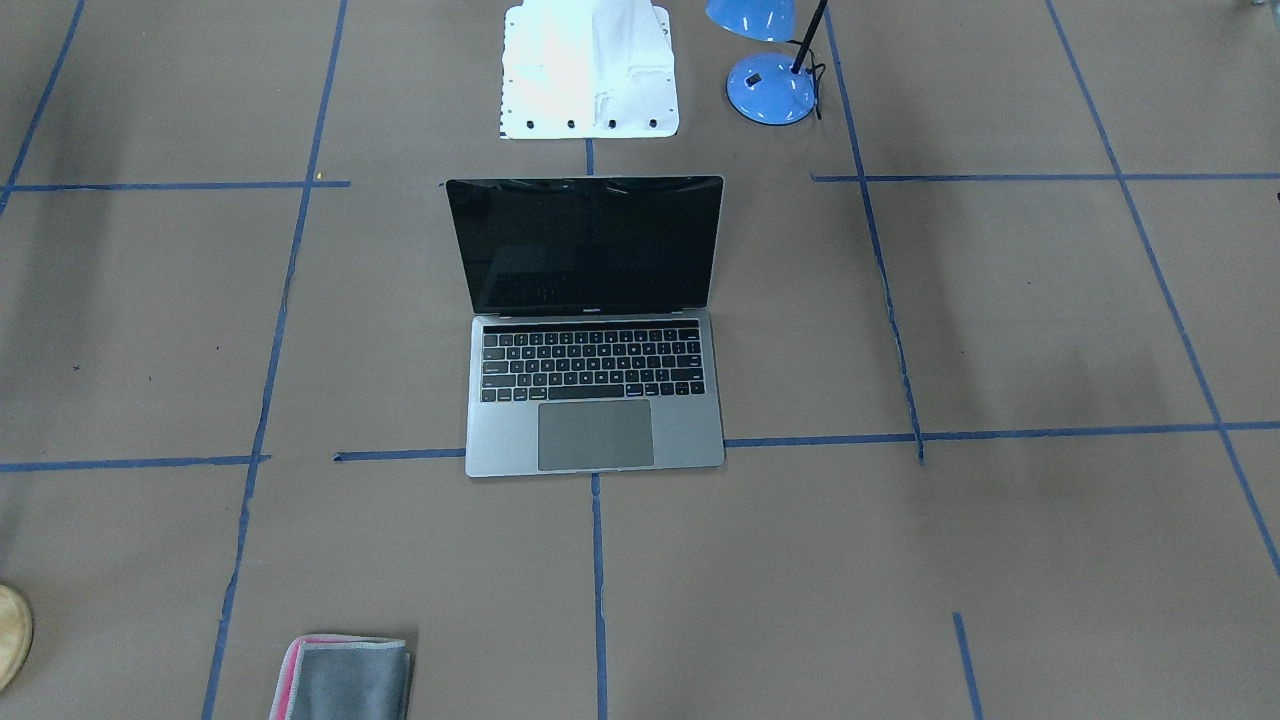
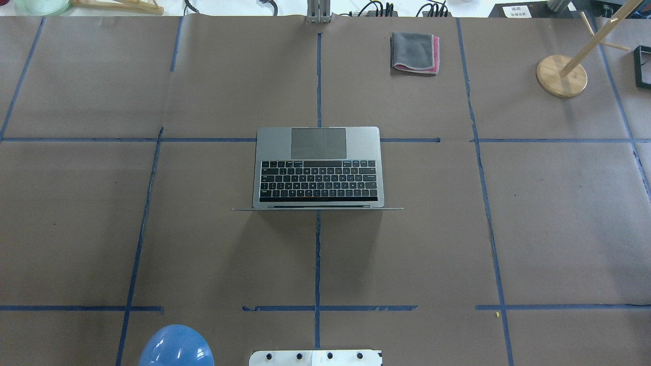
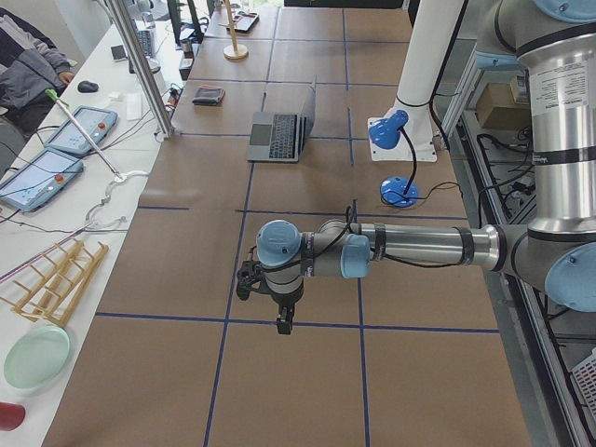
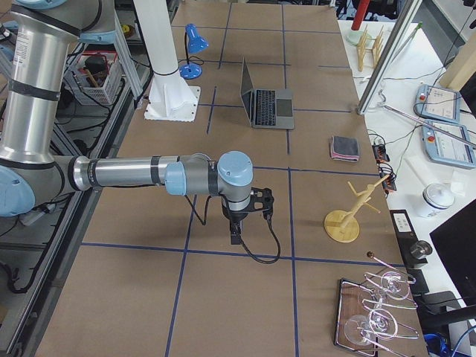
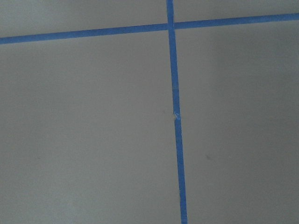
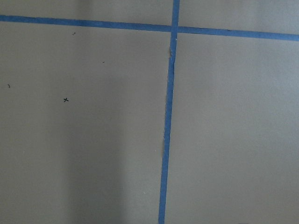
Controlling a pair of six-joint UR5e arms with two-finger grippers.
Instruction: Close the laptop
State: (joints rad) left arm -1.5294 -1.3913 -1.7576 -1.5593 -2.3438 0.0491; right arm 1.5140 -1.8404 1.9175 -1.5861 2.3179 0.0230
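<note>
Exterior front-facing view: the laptop (image 1: 594,330) sits open on the surface (image 1: 1000,300), near the blue lamp (image 1: 771,88). The left claw (image 3: 283,322) and right claw (image 4: 235,236) hang away from the lamp; wide or narrow, I cannot tell.

The laptop (image 2: 318,168) sat open at the middle of the table (image 2: 76,229), trackpad on the far side, its screen seen edge-on. A folded grey cloth (image 2: 414,51) lay well beyond it, a wooden stand (image 2: 561,76) at far right, a blue lamp (image 2: 175,348) at the near edge
</note>
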